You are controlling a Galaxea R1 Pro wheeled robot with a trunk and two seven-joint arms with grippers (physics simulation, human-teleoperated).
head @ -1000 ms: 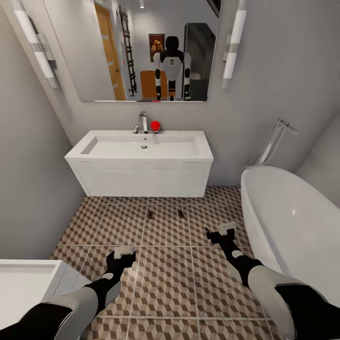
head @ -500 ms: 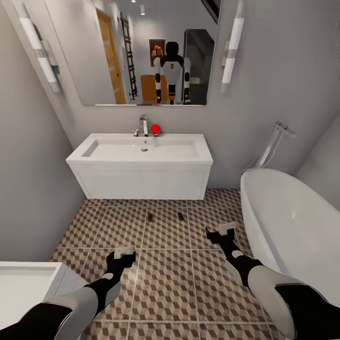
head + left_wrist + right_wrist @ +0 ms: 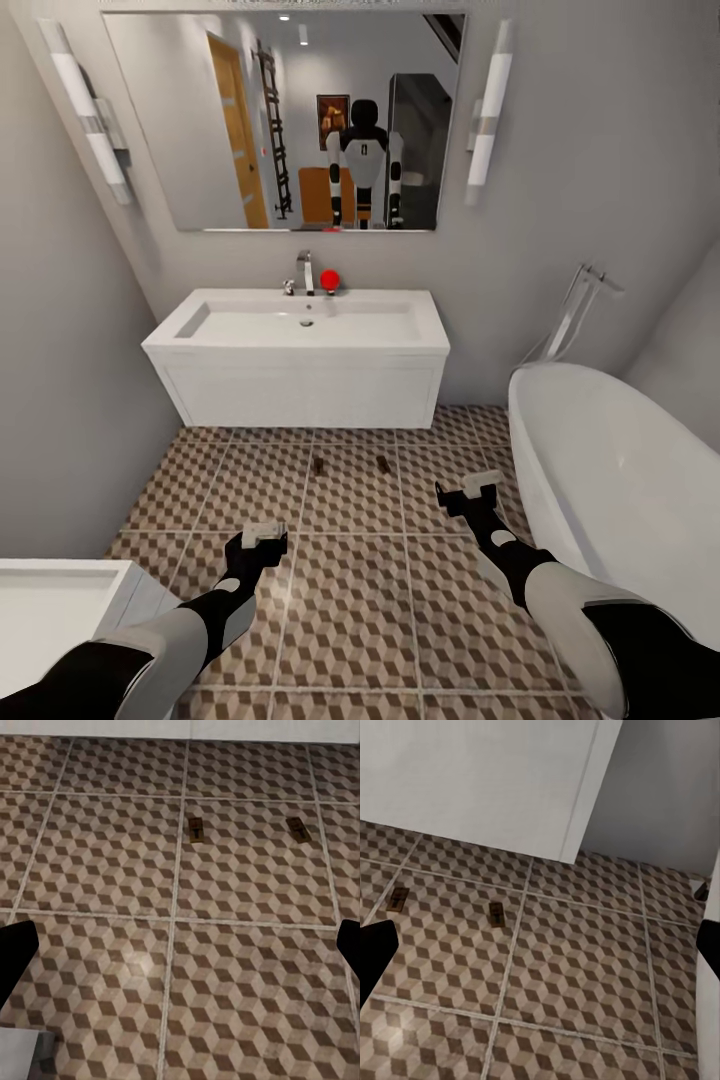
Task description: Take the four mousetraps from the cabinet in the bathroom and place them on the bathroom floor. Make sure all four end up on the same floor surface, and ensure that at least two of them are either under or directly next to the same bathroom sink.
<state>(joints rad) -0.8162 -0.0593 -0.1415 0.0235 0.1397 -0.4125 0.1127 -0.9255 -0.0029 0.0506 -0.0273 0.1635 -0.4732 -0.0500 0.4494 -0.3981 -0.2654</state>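
Two mousetraps (image 3: 318, 465) lie flat on the bathroom floor (image 3: 350, 600), side by side with a gap between them, just in front of the sink (image 3: 300, 325) and near its white drawer unit; the second one (image 3: 383, 463) sits toward the bathtub (image 3: 610, 470) side. That spot looks deliberate, since the task wants at least two traps under or right beside the same sink, and these seem close enough to count. In the left wrist view both traps (image 3: 196, 829) (image 3: 298, 828) show as small brown boards on one tile, well apart from the hands. The left hand (image 3: 262, 535) hangs low over the tiles, its dark fingertips (image 3: 15, 945) spread wide with only floor between them. The right hand (image 3: 478, 487) also hangs open and carries nothing, its fingertips (image 3: 375, 945) parted. Judging by this, two traps are down. An orange-brown cabinet (image 3: 318, 195) shows in the mirror (image 3: 270, 120), behind the robot's reflection.
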